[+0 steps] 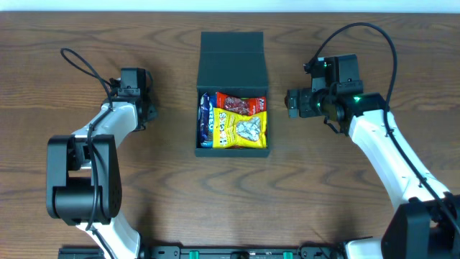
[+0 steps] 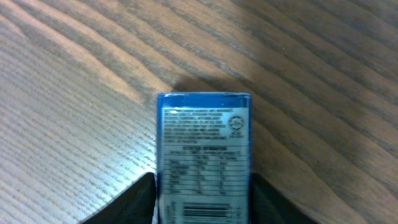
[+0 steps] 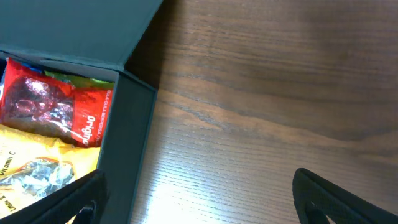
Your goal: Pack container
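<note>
Left wrist: pincer (image 2: 202, 182) snug on packet (image 2: 203, 140)

From where I stand: one teal box (image 1: 231, 54) holding three: red packet (image 1: 241, 104), yellow packet (image 1: 243, 131), blue packet (image 1: 206, 119); one loose blue pack (image 2: 204, 149) at its nine o'clock.

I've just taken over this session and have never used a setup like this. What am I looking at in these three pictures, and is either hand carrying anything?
You are driving two robot arms at a wooden table. The wide picture looks down from above. The other two come from a camera on each wrist.

In the middle stands the dark green container, lid open, with a red packet and a yellow packet on top inside.

The left hand has a finger on either side of a blue packet lying on the table. Whether it grips yet is unclear.

The right hand, beside the container, is open and empty.
</note>
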### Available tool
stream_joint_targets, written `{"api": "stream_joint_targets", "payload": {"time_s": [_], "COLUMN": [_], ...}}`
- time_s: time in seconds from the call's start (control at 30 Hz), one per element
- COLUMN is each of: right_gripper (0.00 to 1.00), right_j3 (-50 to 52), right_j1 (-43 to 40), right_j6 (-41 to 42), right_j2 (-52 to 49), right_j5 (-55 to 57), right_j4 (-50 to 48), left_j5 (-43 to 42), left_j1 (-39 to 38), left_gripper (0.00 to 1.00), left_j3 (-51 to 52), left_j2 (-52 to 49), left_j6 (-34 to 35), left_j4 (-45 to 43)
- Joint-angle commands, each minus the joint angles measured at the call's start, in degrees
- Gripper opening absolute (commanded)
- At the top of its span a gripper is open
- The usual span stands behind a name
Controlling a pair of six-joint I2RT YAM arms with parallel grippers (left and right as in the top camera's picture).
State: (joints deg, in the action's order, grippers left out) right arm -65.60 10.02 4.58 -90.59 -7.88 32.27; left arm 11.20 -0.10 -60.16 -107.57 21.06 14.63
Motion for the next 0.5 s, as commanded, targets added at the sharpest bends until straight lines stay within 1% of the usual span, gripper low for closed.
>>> {"api": "stream_joint_targets", "payload": {"time_s": [0.0,0.17,0.33,0.47], "right_gripper": [0.95,0.96,0.96,0.96], "right_j3": [-1.1,-1.1,-1.1,-1.1], "right_j1": [-0.5,-0.5,-0.5,-0.6], "right_j6": [0.7,0.7,0.7,0.7], "right_j2": [1.2,1.2,1.2,1.2], "right_j5": [0.2,0.2,0.2,0.2], "right_j4": [0.1,0.1,0.1,0.0], "left_j5": [1.0,1.0,-0.2,-0.7], "left_j1": [0.2,0.2,0.2,0.2], "left_gripper": [0.4,0.35,0.34,0.31], "left_j3": [-0.7,-0.7,-0.8,-0.8], "left_j2": [-0.8,-0.8,-0.2,3.0], "left_j6": [-0.2,-0.3,-0.3,-0.3], "left_j4": [-0.3,-0.2,0.1,0.3]}}
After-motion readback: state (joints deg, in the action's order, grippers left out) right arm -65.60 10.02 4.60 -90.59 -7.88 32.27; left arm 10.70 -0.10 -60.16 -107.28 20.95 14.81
